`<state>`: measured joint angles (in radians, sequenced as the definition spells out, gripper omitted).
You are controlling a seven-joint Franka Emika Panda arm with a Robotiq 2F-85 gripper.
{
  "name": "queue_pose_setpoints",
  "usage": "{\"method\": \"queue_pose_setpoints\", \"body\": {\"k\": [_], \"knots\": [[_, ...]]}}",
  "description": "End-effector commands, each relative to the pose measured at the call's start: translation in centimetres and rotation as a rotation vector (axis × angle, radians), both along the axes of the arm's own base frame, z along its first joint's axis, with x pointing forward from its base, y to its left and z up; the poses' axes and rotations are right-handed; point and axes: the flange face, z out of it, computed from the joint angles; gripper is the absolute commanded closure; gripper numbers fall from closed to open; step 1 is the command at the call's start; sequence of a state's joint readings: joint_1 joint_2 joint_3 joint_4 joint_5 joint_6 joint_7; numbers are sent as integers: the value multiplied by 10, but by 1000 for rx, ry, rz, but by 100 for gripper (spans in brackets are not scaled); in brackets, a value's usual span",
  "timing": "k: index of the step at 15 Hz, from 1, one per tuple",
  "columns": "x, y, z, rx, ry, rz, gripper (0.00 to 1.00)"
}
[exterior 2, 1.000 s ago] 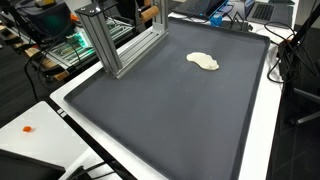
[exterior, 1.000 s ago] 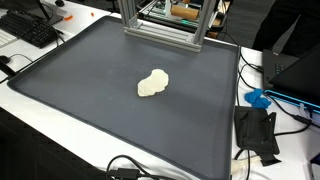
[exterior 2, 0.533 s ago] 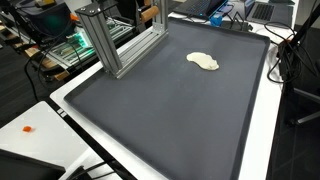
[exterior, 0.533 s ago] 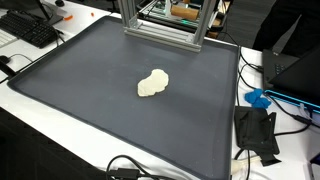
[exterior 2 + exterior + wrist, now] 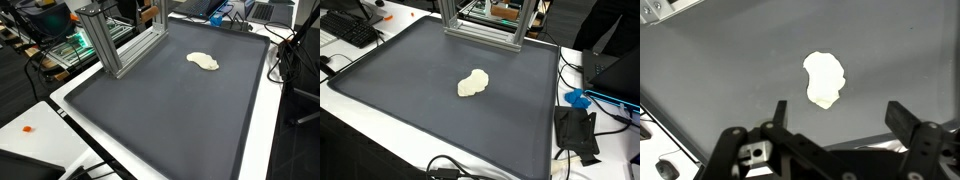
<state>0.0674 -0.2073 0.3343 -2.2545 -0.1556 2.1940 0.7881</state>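
Wrist view, fingers (image 5: 780, 112) spread wide and empty, pale lump (image 5: 824, 79) on dark tabletop (image 5: 720, 60) — beyond the fingertips, between them, touching neither.

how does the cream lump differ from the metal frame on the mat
The cream lump is pale, rounded and soft-looking; the metal frame is silver with straight bars. The lump lies low near the middle of the dark mat; the frame stands upright at its edge. The lump is much smaller than the frame. Both rest on the mat. The open gripper hangs above the lump, apart from it.
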Motion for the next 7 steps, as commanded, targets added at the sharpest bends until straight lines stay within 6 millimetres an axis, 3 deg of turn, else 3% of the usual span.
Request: {"method": "queue_pose_setpoints", "body": {"k": [1, 7], "knots": [[3, -1, -1, 5, 3, -15, 0], [8, -1, -1, 12, 4, -28, 0]]}}
